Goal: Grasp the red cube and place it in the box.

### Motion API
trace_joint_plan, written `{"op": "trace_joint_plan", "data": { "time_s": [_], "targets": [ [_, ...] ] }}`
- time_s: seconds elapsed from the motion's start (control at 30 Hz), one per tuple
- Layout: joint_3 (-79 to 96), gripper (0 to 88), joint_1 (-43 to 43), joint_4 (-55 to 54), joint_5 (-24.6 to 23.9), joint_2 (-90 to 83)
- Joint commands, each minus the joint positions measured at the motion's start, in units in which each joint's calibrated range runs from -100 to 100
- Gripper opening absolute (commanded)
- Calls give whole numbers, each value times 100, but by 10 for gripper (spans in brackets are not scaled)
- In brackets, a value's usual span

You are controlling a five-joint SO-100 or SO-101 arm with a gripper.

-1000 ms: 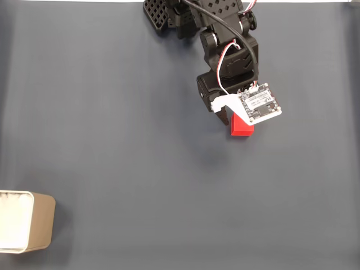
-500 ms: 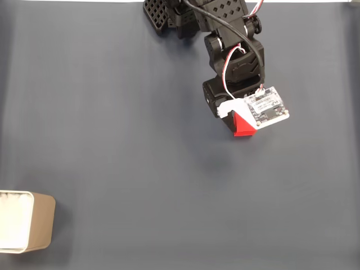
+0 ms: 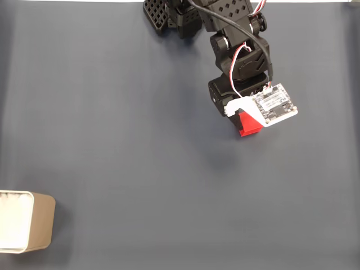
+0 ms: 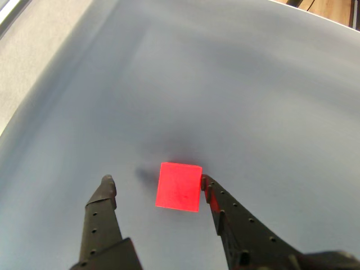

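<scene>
You are at the grasp step: the black two-finger gripper (image 4: 154, 183) stands spread around the small bright red cube (image 4: 179, 186) on the dark grey mat (image 4: 270, 101), right finger touching it, so close next.

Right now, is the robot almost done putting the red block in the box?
Not yet. The gripper has reached the red cube and is open around it, one finger touching its side. The cube sits on the grey mat, not lifted. Gripping, carrying and dropping it into the far box remain.
</scene>
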Motion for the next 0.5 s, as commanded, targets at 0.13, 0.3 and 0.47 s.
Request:
{"op": "trace_joint_plan", "data": {
  "time_s": [0.13,0.3,0.47],
  "targets": [
    [-238,348,-99,-36,-49,1],
    [-238,348,-113,-36,-39,18],
    [-238,333,-120,-11,-15,18]
  ]
}}
